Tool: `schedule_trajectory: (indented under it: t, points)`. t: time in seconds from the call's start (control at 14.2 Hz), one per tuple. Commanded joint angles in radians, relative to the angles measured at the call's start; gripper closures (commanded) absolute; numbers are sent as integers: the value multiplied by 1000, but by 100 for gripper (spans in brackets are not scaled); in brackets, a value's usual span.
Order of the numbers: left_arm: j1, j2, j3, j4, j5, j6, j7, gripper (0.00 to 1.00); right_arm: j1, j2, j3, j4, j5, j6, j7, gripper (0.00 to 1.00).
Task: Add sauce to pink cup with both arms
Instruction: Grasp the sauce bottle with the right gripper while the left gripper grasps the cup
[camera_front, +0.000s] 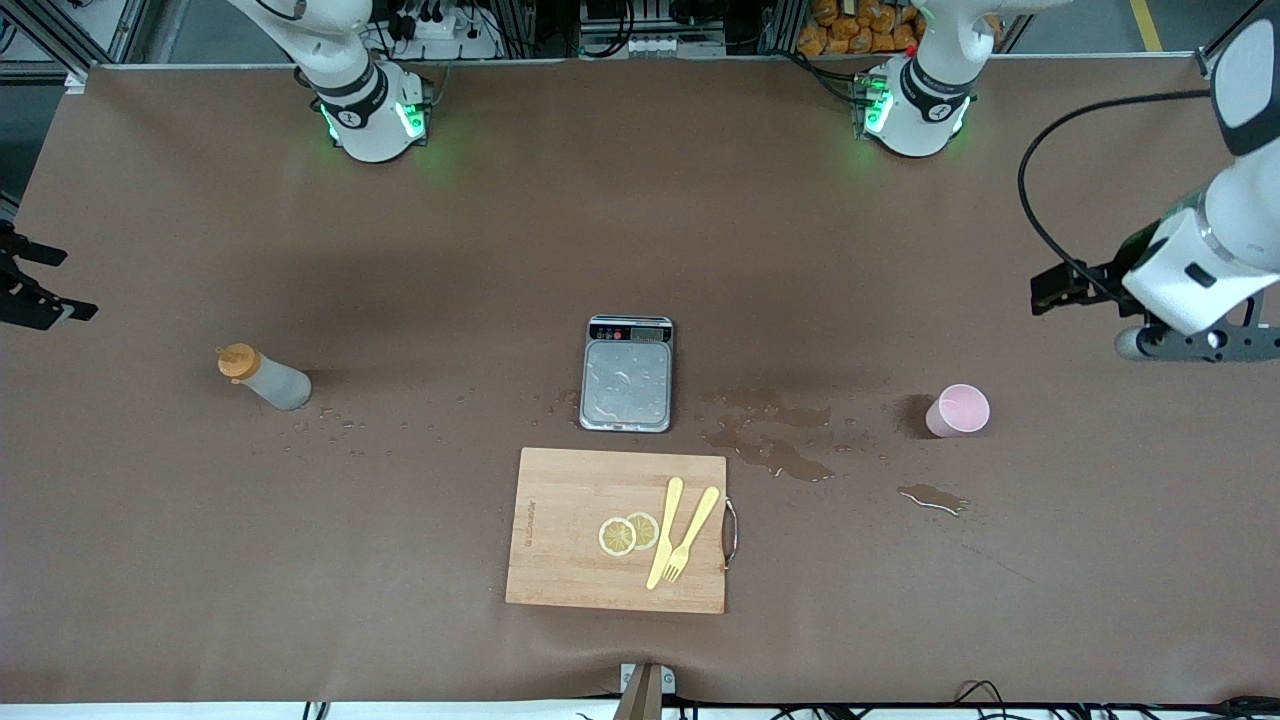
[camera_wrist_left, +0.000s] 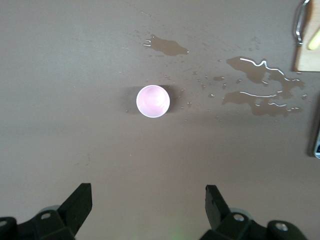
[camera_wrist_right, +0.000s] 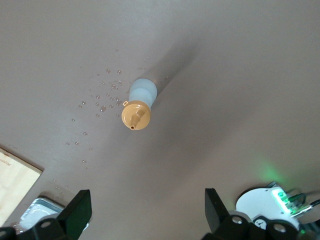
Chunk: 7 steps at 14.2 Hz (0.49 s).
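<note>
The sauce bottle (camera_front: 262, 377) stands upright on the table toward the right arm's end, with its orange cap on; it also shows in the right wrist view (camera_wrist_right: 138, 102). The pink cup (camera_front: 958, 410) stands upright toward the left arm's end and looks empty in the left wrist view (camera_wrist_left: 153, 101). My left gripper (camera_front: 1052, 288) hangs high over the table at that end, open and empty (camera_wrist_left: 148, 200), apart from the cup. My right gripper (camera_front: 40, 292) hangs high at the other end, open and empty (camera_wrist_right: 148, 205), apart from the bottle.
A steel scale (camera_front: 627, 373) sits mid-table, wet with drops. A wooden cutting board (camera_front: 560, 540) lies nearer the camera with lemon slices (camera_front: 628, 532) and a yellow fork and knife (camera_front: 690, 535). Liquid puddles (camera_front: 770, 450) lie between scale and cup, and droplets by the bottle.
</note>
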Motion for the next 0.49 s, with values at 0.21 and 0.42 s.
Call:
schedule_trajectory:
  t: [0.21, 0.42]
  points:
    - [38, 80, 3, 17, 17, 10, -5, 0, -144, 112, 14, 9, 165, -37, 17, 0]
    - [37, 112, 3, 15, 22, 10, -10, 0, -174, 161, 14, 9, 214, -36, 17, 0]
